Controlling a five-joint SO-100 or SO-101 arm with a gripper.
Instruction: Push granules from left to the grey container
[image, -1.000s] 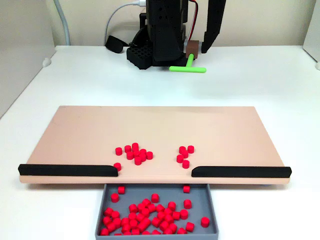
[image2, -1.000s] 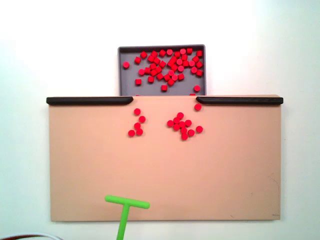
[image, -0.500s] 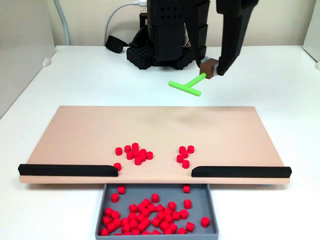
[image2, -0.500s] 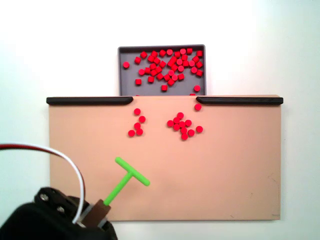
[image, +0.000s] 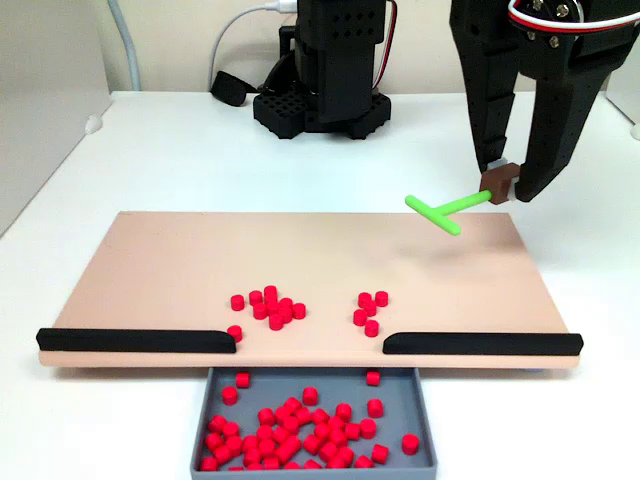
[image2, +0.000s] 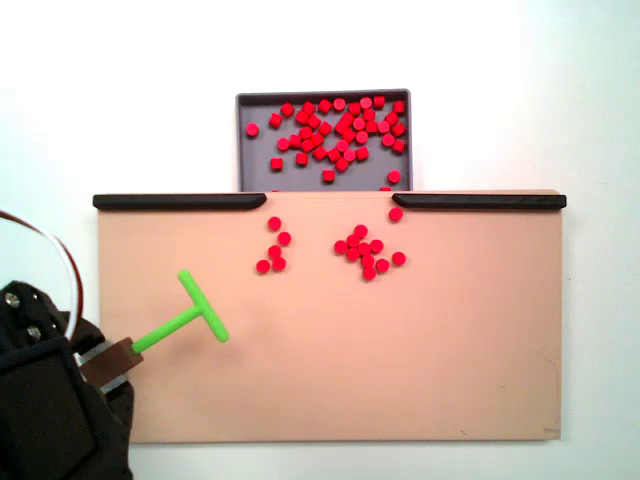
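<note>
Beige board (image: 300, 260): flat on the white table, two black bars (image: 135, 341) along its near edge in a fixed view.
Grey container (image: 207, 400): touching the board's barred edge, at the gap between the bars.
Gripper (image: 503, 182): above the board's corner, clamped on the pusher's brown end.
Green T-shaped pusher (image2: 195, 312): over the board, crossbar towards the granules, apart from them.
Granules (image2: 365, 255): two loose clusters on the board near the gap; many more inside the container.

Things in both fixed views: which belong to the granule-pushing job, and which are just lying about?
Job:
- granules on the beige board
- grey container, already holding many
- green T-shaped pusher, held by the gripper
- black bars flanking the gap

Lying about:
- white cable behind the arm base
</note>
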